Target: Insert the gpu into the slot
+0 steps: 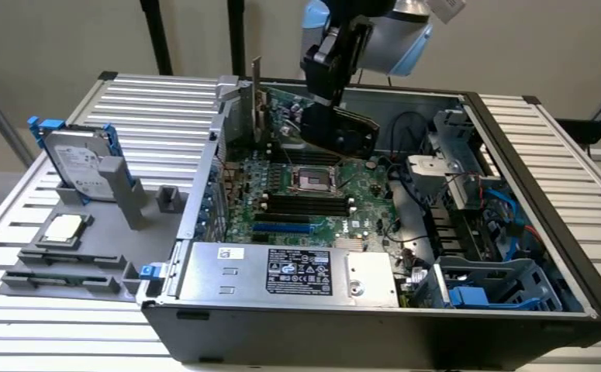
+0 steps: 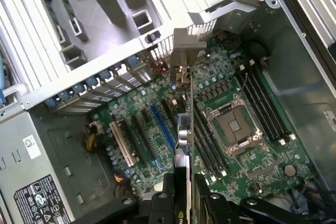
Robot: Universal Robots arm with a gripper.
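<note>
**Jaws clamped on the gpu [image 1: 340, 130], card in the air and off the slot [image 2: 163, 125]**

Nearest the wrist camera, the jaws stood closed on the gpu's near end. The card ran away from us edge-on toward its metal bracket [image 2: 184, 59] by the rear wall of the case [image 1: 383, 329]. In the exterior view we saw the card held clear above the motherboard [image 1: 360, 208], over the far part of the board near the CPU socket [image 1: 314, 180]. Its dark face was tilted rather than plumb. The slot lay bare and well apart from it, toward the power-supply box [image 1: 279, 271]. Seen from the wrist, the card's edge ran beside the blue strip, on the socket side, not over it.

We judged misalignment the main risk. Brought down on this line, the card would meet the black memory slots [image 1: 302, 206] or the parts beside them instead of seating. The tilt could set one end in first and jam it. The bracket could catch on the openings in the rear wall. A grip on one end alone might let the card swing under pressure.

We could not see the card's contact edge. Where the jaws met the card was cut off at the border of the wrist view. We could not make out whether the slot's retaining latch stood open. Neither view let us fix how high the card hung over the board.
</note>
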